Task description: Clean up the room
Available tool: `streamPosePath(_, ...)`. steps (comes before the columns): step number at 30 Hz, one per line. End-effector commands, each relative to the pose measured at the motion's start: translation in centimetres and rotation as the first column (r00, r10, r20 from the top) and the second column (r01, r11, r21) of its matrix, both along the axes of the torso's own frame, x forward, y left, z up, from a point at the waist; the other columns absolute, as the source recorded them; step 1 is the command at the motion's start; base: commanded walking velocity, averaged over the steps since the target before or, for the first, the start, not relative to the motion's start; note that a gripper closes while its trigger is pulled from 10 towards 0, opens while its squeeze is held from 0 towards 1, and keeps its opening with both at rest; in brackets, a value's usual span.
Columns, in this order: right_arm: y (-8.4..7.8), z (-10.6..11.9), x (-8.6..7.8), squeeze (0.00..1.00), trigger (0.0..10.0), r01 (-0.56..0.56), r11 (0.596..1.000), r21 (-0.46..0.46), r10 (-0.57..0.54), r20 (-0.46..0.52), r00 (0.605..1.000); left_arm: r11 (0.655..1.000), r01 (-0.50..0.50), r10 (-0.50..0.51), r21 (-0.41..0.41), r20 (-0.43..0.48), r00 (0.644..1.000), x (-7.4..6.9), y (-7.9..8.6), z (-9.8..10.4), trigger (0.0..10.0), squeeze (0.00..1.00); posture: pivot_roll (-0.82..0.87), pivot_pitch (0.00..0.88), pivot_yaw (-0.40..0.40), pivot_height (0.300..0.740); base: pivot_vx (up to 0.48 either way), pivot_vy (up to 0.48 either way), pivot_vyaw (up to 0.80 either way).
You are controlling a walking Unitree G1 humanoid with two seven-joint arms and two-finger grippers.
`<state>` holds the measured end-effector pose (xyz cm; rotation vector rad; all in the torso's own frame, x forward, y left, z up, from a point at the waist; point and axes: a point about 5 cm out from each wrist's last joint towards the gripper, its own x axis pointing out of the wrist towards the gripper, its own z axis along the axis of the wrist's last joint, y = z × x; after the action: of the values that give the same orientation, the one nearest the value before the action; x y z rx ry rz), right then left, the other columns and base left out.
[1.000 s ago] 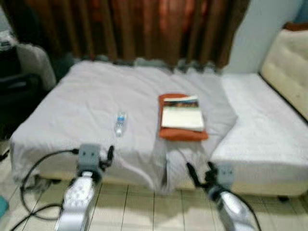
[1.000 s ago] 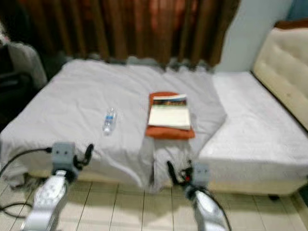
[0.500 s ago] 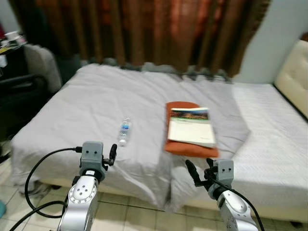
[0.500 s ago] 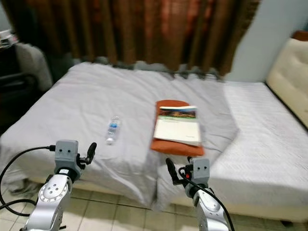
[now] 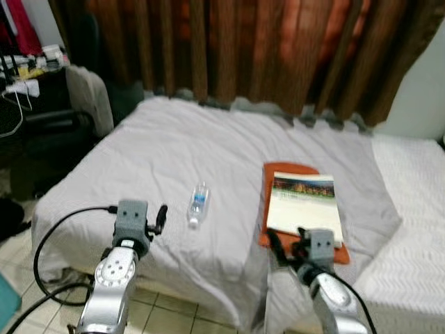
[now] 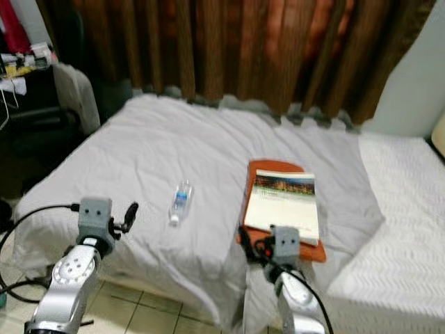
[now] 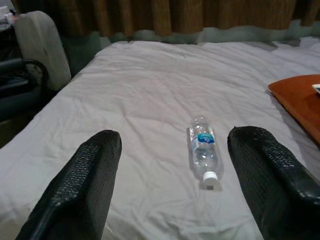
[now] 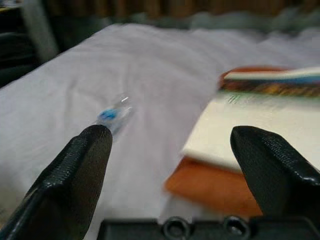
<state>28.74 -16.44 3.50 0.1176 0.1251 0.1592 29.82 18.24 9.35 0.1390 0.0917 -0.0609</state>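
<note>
Dark furniture (image 5: 31,122) at far left, cluttered on top, details too blurred to list; pale cloth-covered chair back (image 5: 87,97) just beside it

Left end effector (image 7: 170,185): raised in front of the near edge of the bed, fingers (image 7: 85,185) spread wide apart, nothing between them; black cable (image 5: 52,236) looping from its wrist down toward the tiled floor (image 5: 21,278)

Bed (image 5: 174,153): one, covered with a wrinkled pale grey sheet, brown curtain (image 5: 229,49) hanging behind it

Water bottle (image 5: 199,204): one, clear plastic, blue label, white cap; lying on its side on the sheet, cap toward the near edge, between the two end effectors and well apart from the book; contents cannot be judged; seen in the left wrist view framed between the open fingers, untouched

Orange flat item (image 5: 295,209): one, folded cloth or board, cannot tell which; lying flat on the sheet right of the bottle

Book (image 5: 304,203): one, pale cover with a dark picture band along its far edge; resting on top of the orange item, leaving an orange margin showing at the left and far sides

Right end effector (image 8: 175,170): raised at the near edge of the bed just in front of the book and orange item, fingers (image 8: 272,170) wide apart, holding nothing

White textured mattress cover (image 5: 410,209) at far right, beside the grey sheet
</note>
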Motion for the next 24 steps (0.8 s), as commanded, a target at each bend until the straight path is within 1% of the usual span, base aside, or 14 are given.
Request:
streamPosePath(1,-0.02,0.04,-0.22,0.00,10.0,0.039,0.999,-0.015,-0.039,0.017,0.999,1.000,0.015,-0.015,0.000,-0.035,0.999,-0.22,0.33,-0.64,10.0,0.00,0.13,0.034,-0.060,0.740,0.465,0.000,0.00)
streamPosePath(3,-0.30,-0.32,-0.47,0.00,10.0,0.051,0.998,-0.046,-0.051,-0.002,0.999,0.999,0.042,-0.042,0.007,-0.042,0.998,-0.23,-0.02,-0.81,10.0,0.00,0.12,0.037,-0.054,0.740,0.465,0.000,0.00)
streamPosePath(4,-0.21,-0.58,-0.56,0.00,10.0,0.048,0.998,-0.041,-0.049,-0.019,0.999,0.999,0.048,-0.048,0.006,-0.043,0.998,-0.16,-0.15,-0.80,10.0,0.00,0.12,0.038,-0.050,0.740,0.465,0.000,-0.80)
streamPosePath(9,0.11,-0.40,-0.40,0.00,10.0,0.026,0.999,-0.042,-0.027,-0.011,1.000,0.998,0.058,-0.058,0.002,-0.037,0.998,0.09,-0.30,-0.54,10.0,0.00,0.11,0.038,-0.043,0.740,0.465,0.000,-0.80)
streamPosePath(13,0.38,-0.12,-0.08,0.00,10.0,0.011,0.999,-0.037,-0.011,-0.001,1.000,0.999,0.031,-0.032,-0.017,-0.028,0.999,0.13,-0.15,-0.47,10.0,0.00,0.11,0.038,-0.040,0.740,0.468,0.000,0.00)
streamPosePath(15,0.39,0.07,0.05,0.00,10.0,0.010,0.999,-0.034,-0.010,0.006,1.000,0.999,0.010,-0.011,-0.040,-0.032,0.999,0.05,-0.11,-0.60,10.0,0.00,0.11,0.039,-0.042,0.740,0.465,0.000,0.00)
streamPosePath(24,0.59,-0.01,-0.09,0.00,10.0,-0.019,0.999,-0.037,0.019,0.000,1.000,0.999,-0.003,0.001,-0.040,-0.041,0.999,-0.31,-0.41,-0.94,10.0,0.00,0.11,0.048,-0.053,0.740,0.465,0.000,0.00)
